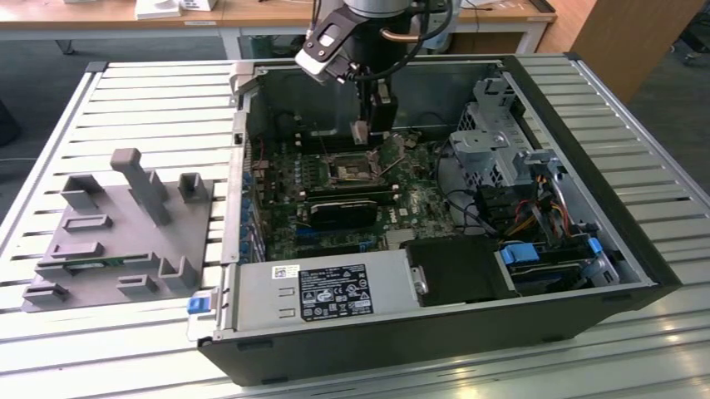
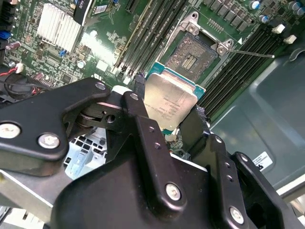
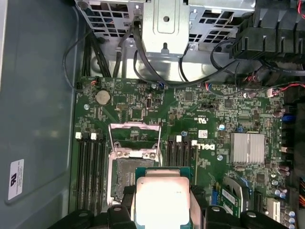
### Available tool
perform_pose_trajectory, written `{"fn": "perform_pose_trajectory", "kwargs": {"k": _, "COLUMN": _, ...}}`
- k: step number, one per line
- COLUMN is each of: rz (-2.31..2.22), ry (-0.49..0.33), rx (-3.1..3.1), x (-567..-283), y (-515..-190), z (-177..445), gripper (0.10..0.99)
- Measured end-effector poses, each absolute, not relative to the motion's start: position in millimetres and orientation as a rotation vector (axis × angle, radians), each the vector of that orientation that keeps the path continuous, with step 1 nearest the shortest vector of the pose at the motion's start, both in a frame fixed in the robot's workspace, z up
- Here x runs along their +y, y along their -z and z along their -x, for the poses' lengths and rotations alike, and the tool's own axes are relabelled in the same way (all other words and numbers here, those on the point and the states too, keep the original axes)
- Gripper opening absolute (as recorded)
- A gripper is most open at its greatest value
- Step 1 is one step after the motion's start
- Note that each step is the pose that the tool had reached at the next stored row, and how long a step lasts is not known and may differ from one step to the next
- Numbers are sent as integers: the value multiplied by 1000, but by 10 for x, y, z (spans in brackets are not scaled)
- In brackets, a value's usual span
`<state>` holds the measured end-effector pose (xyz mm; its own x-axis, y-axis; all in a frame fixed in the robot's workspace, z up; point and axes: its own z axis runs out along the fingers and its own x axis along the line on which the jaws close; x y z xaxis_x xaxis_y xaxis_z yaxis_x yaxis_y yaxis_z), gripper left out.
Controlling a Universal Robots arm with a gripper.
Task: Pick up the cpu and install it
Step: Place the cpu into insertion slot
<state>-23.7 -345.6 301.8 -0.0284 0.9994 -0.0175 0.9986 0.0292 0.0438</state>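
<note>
The cpu [image 2: 169, 100], a flat square chip with a silver top and a teal-green rim, is held by its edges in my gripper [image 2: 169, 109], which is shut on it. In the exterior view the gripper [image 1: 362, 133] hangs inside the open computer case, a little above and behind the motherboard socket [image 1: 352, 169]. The socket [image 2: 193, 57] lies open, its metal frame lifted and its contact field bare. In the first wrist view the cpu [image 3: 162, 198] sits between the black fingers [image 3: 125, 202] and overlaps the near edge of the socket [image 3: 121, 174].
Memory slots [image 3: 90, 167] flank the socket on both sides. A metal drive cage [image 1: 500, 137] with cables stands at the exterior view's right, and a power supply [image 1: 322, 291] at the case front. A grey parts fixture [image 1: 122, 229] rests on the slatted table [image 1: 133, 91].
</note>
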Motion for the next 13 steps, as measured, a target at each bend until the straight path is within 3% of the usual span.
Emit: {"fn": "perform_pose_trajectory", "kwargs": {"k": 13, "rz": -2159, "ry": -29, "rx": 2222, "x": -3456, "y": -2973, "z": 237, "gripper": 541}}
